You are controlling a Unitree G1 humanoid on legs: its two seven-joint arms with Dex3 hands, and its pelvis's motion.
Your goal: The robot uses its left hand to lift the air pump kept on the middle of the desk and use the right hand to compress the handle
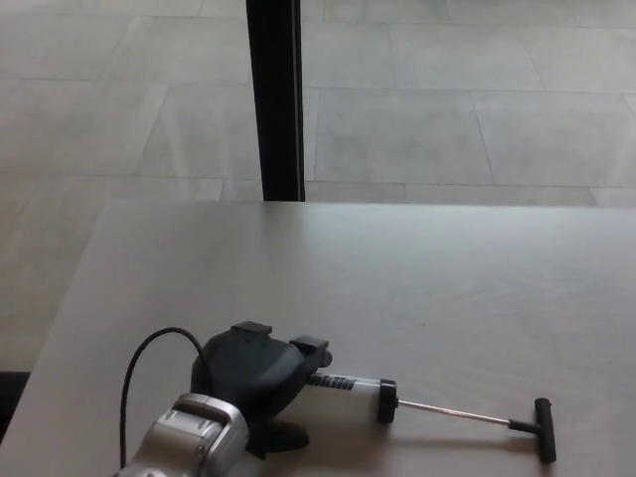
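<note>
Left hand (256,370) at near left of the pale worktop (447,278), fingers wrapped over the clear barrel of the air pump (370,390), pump lying at near centre, thin rod running right to black T-handle (543,429).

Hidden and cut-off parts at the desk

The left hand (260,376) covers part of the air pump (360,387) barrel, so the lettering cannot be read in full and the fingers' grip on it cannot be seen. The silver forearm (189,442) is cut off at the 7 o'clock edge. The desk (417,288) runs out of frame at 3 and 6 o'clock. The black post (274,99) is cut off at 12 o'clock.
</note>
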